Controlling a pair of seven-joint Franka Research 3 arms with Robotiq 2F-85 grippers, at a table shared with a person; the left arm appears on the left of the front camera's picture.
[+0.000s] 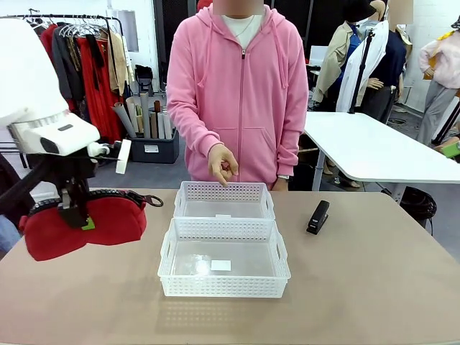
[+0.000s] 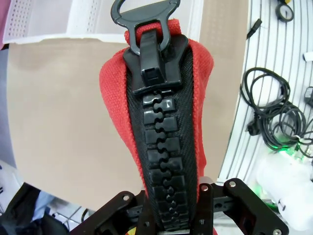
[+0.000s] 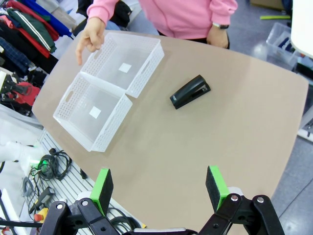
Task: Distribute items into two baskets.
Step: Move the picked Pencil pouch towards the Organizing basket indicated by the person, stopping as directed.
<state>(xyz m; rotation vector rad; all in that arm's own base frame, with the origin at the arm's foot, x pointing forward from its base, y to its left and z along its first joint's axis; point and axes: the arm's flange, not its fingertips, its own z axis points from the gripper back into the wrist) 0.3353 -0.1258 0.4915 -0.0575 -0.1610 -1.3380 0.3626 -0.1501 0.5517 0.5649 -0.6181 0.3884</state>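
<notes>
The left gripper (image 1: pixel 74 210) is clamping the red pouch (image 1: pixel 118 219) by its zipper edge, holding it over the table (image 1: pixel 359 287) left of the near basket (image 1: pixel 223 286) — delivering the pouch is the step in hand, and the person's hand (image 1: pixel 223 164) is pointing down at the far basket (image 1: pixel 223 191). The next move is likely calling for a carry rightward over that rim and a release inside — meanwhile the right gripper (image 3: pixel 159 188) is hanging wide open and empty, the stapler (image 1: pixel 318 217) lying right of the baskets.
</notes>
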